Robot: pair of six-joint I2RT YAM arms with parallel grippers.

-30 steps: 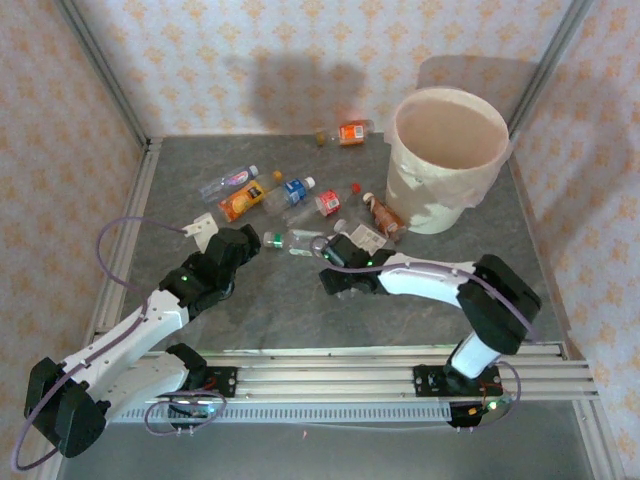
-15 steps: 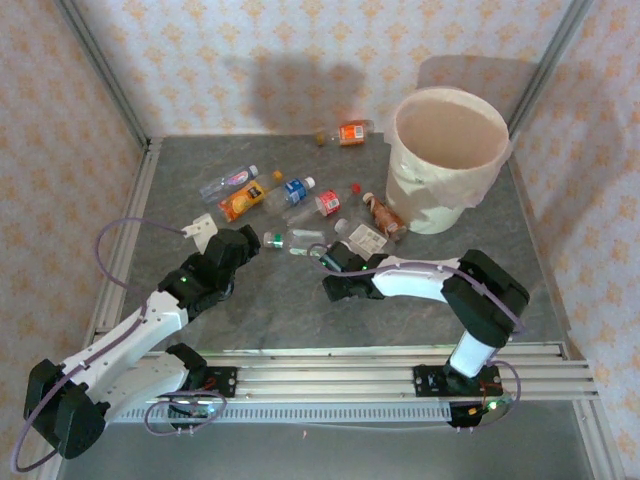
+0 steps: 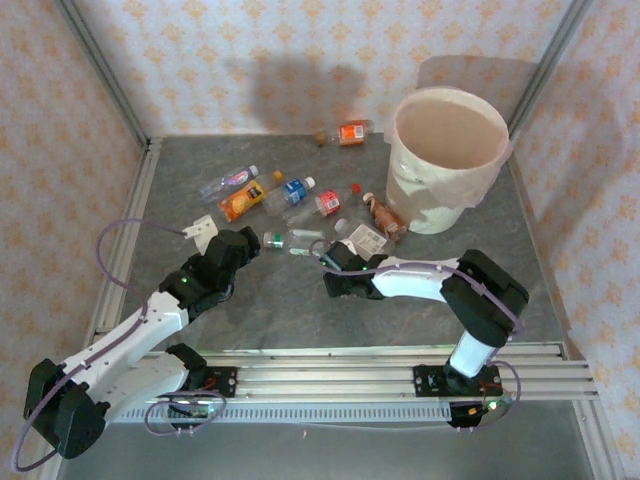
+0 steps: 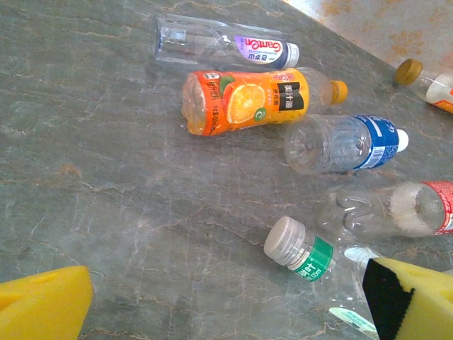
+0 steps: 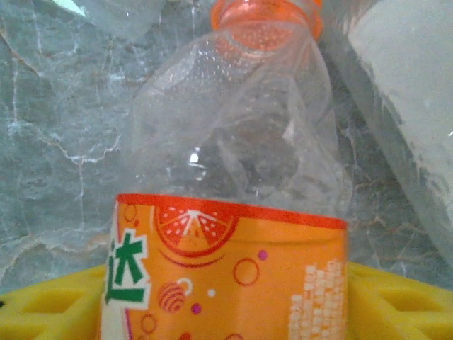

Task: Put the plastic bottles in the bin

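Observation:
Several plastic bottles (image 3: 295, 190) lie scattered across the grey table, left of the bin (image 3: 440, 205), a big cream tub at the back right. My right gripper (image 3: 331, 272) lies low near the table's middle. In the right wrist view its yellow pads (image 5: 49, 304) press both sides of a crushed, orange-labelled bottle (image 5: 233, 262) with an orange cap, so the right gripper (image 5: 230, 315) is shut on it. My left gripper (image 3: 245, 243) is open over bare table. A green-labelled bottle (image 4: 304, 255) lies just inside the right finger of the left gripper (image 4: 226, 304).
Ahead of the left gripper lie an orange juice bottle (image 4: 244, 99), a blue-labelled one (image 4: 343, 142), a purple-labelled clear one (image 4: 226, 48) and a red-labelled one (image 4: 396, 209). Another orange bottle (image 3: 350, 132) rests by the back wall. A brownish bottle (image 3: 383, 215) lies against the bin's foot.
My right gripper has narrowed its jaws onto the orange-labelled bottle, and its arm has shifted a little to the left. The left arm has stayed put.

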